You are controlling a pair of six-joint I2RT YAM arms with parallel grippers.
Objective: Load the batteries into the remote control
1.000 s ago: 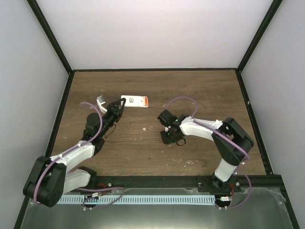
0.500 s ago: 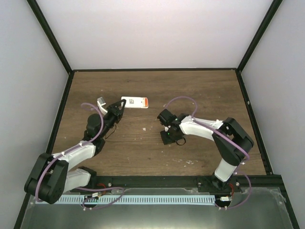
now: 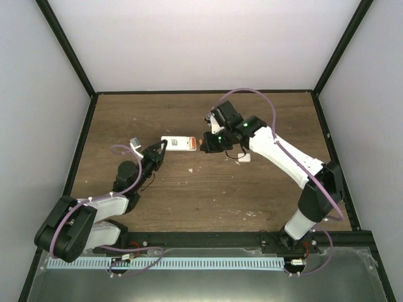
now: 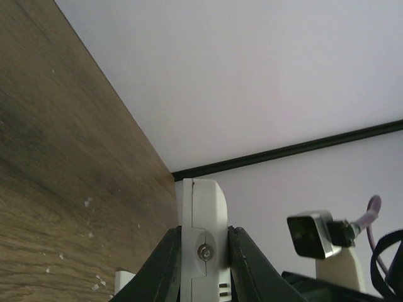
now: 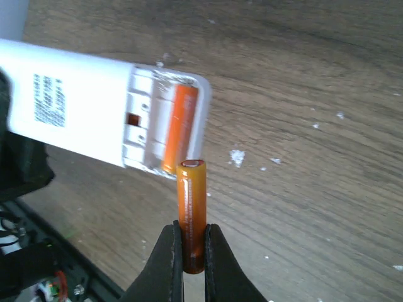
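The white remote control (image 3: pixel 178 144) is held back side up well above the table, its battery bay open at the right end. My left gripper (image 3: pixel 158 151) is shut on its left end; the left wrist view shows the remote (image 4: pixel 203 233) edge-on between my left gripper's (image 4: pixel 201 251) jaws. One orange battery (image 5: pixel 178 126) lies in the bay of the remote (image 5: pixel 82 107). My right gripper (image 5: pixel 191 258) is shut on the second orange battery (image 5: pixel 191 207), whose tip is just short of the bay's end. From above, this battery (image 3: pixel 200 145) and my right gripper (image 3: pixel 206 143) sit at the remote's right end.
The plain white cover piece (image 3: pixel 243 158) lies on the wooden table (image 3: pixel 189 201) under the right forearm. White crumbs dot the wood. Black frame rails and grey walls close in the table at the back and sides.
My right arm has swung from the table's middle up and left to the remote's open end, carrying a battery. The cover piece has come into view. The remote has shifted slightly nearer.
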